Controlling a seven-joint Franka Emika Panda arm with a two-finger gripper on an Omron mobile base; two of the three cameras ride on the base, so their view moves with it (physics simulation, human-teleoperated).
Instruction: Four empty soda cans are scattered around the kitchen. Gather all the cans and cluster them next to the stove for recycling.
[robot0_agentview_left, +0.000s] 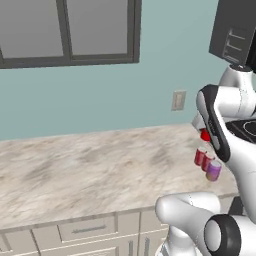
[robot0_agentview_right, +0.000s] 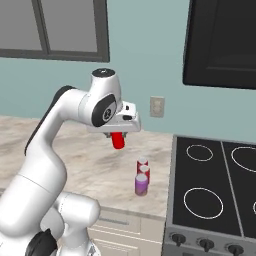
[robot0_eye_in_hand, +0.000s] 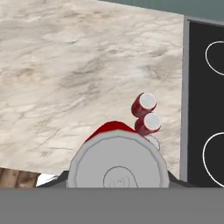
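My gripper (robot0_agentview_right: 119, 134) hangs above the counter, shut on a red soda can (robot0_agentview_right: 118, 141) that points downward; the same can (robot0_agentview_left: 205, 135) peeks out beside the arm. In the hand view its silvery top (robot0_eye_in_hand: 117, 159) sits close to the camera. Below it, three soda cans stand clustered on the counter near the stove (robot0_agentview_right: 215, 190): two red ones (robot0_agentview_right: 142, 162) (robot0_agentview_right: 145, 172) and a purple-pink one (robot0_agentview_right: 141, 184). From the hand view the two red cans (robot0_eye_in_hand: 144, 104) (robot0_eye_in_hand: 148, 123) show beside the black cooktop (robot0_eye_in_hand: 203, 100), and the third is mostly hidden behind the held can.
The marble counter (robot0_agentview_left: 90, 170) stretches far to the left, with drawers (robot0_agentview_left: 87, 230) under its front edge. A wall outlet (robot0_agentview_right: 157, 106) sits behind the cans. A black microwave (robot0_agentview_right: 222, 42) hangs above the stove, and a window (robot0_agentview_left: 70, 30) is at upper left.
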